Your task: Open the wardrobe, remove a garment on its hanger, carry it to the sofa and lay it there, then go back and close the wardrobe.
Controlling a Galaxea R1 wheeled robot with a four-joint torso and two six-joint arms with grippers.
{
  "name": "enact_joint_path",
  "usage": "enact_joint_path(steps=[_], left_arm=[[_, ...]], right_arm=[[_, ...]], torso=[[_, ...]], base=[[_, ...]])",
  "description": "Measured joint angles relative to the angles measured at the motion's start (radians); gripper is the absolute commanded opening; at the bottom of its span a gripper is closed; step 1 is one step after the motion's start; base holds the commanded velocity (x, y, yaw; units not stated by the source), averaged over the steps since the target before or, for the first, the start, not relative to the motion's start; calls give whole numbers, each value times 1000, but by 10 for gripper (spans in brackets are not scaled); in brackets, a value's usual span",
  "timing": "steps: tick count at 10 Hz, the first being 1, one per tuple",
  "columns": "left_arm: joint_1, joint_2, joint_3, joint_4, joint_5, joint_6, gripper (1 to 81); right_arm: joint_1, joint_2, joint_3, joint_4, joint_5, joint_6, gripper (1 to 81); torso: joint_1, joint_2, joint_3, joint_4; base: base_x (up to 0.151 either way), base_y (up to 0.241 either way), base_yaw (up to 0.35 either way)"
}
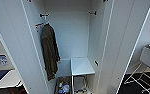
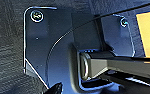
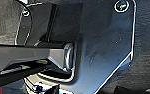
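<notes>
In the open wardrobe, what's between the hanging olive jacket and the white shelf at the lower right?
In the head view, just the bare white back wall of the wardrobe separates the olive jacket from the white shelf.

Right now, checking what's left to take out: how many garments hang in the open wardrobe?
1: an olive-green jacket hangs at the left of the wardrobe interior, against the left side wall. The top of the wardrobe is cut off, so more may be hidden.

The open wardrobe [image 1: 73, 37] is faced closely from above by the head camera; dark floor is seen beneath both wrist cameras.
</notes>
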Motion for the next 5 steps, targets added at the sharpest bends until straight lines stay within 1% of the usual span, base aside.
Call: enact_joint_path(steps=[5], left_arm=[[0, 0, 0, 0, 0, 0, 811]], right_arm=[[0, 5, -9, 0, 0, 0, 811]], torso=[[0, 0, 0, 0]], base=[[0, 0, 0]])
